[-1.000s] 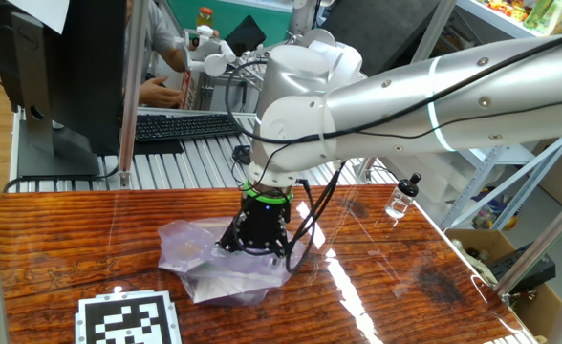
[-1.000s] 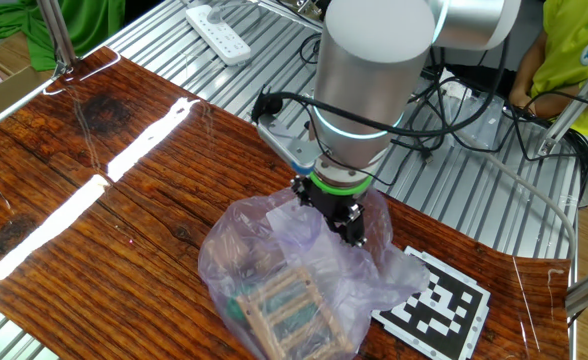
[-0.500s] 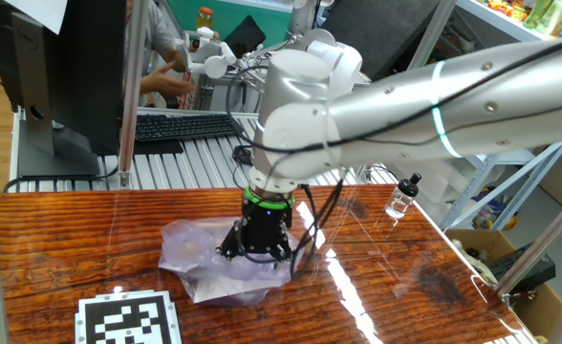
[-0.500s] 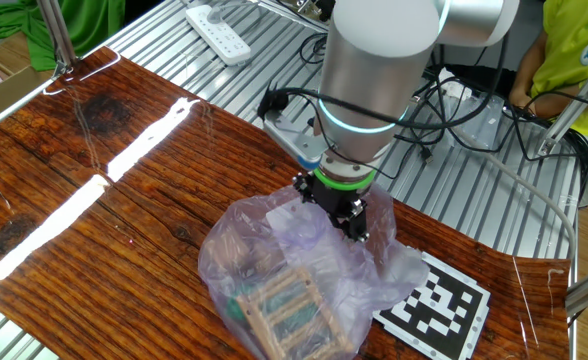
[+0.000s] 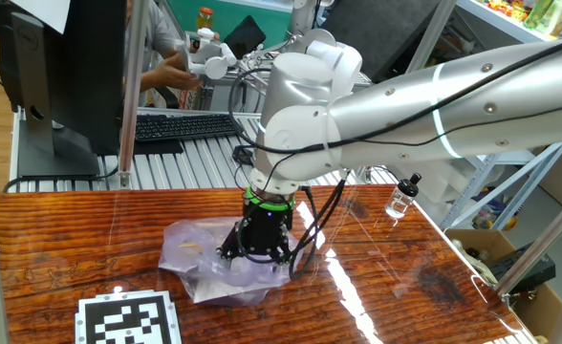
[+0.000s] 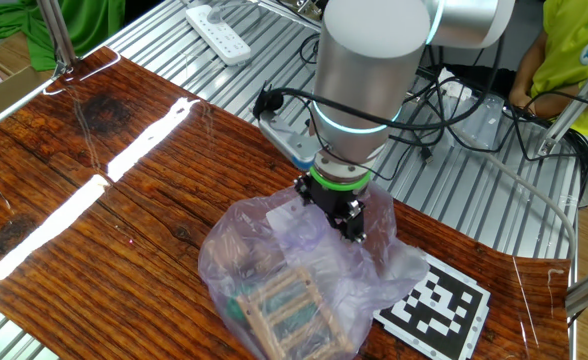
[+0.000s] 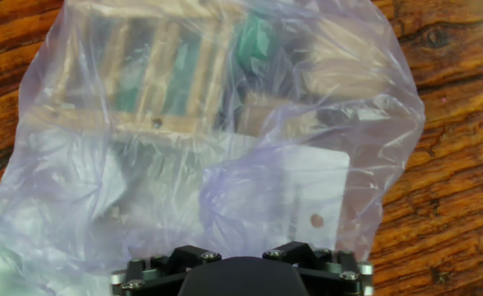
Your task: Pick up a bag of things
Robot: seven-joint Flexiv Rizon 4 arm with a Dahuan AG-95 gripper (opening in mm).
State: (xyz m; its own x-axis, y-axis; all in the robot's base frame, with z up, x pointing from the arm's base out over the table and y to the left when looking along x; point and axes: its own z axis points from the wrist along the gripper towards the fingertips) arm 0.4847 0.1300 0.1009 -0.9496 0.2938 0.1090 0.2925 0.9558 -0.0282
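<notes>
Lying slumped on the wooden desk (image 6: 94, 230): the bag (image 6: 274, 270), thin, crinkly, limp, likely light. Inside, the things (image 7: 176, 74), hard wooden slats and a green piece. Best pinched at loose plastic, not over blocks. Above it, gripper (image 6: 339, 215), jaws spread wide, empty.

Wooden table in a cluttered lab

The glossy dark-grained table (image 5: 90, 239) reflects bright streaks of light, with a ribbed metal bench (image 5: 185, 162) just behind it bearing a keyboard (image 5: 181, 124) and monitor (image 5: 61, 67); a power strip (image 6: 219, 32) lies on ribbed metal in the other fixed view.
</notes>
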